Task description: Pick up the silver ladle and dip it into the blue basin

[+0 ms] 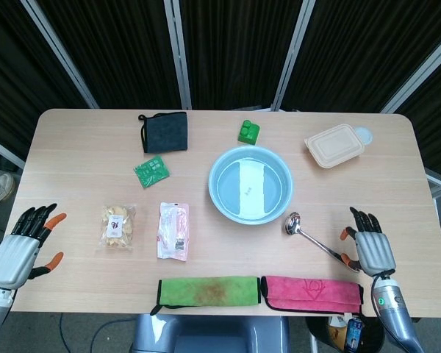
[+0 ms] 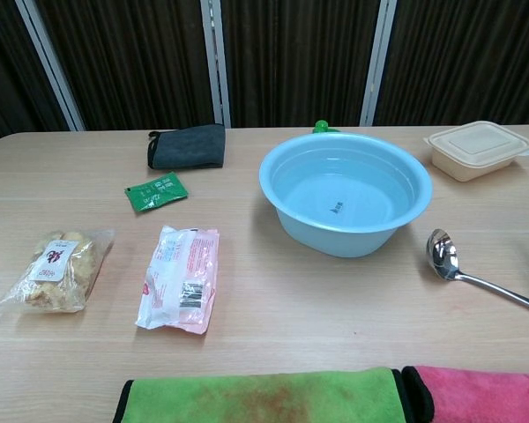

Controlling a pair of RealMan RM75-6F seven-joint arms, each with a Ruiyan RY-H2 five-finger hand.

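Note:
The silver ladle (image 1: 316, 241) (image 2: 472, 271) lies flat on the table, bowl toward the blue basin (image 1: 250, 184) (image 2: 346, 203), handle pointing to the front right. Clear water fills the basin. In the head view my right hand (image 1: 368, 248) hovers open just right of the handle's end, fingers spread, touching nothing. My left hand (image 1: 23, 247) is open at the table's left edge, far from the ladle. Neither hand shows in the chest view.
A pink towel (image 1: 311, 293) and green towel (image 1: 208, 290) lie along the front edge. A pink packet (image 1: 173, 231), snack bag (image 1: 118, 225), green sachet (image 1: 151, 171), dark pouch (image 1: 165, 132), green block (image 1: 249, 132) and beige lidded box (image 1: 334, 145) are spread around.

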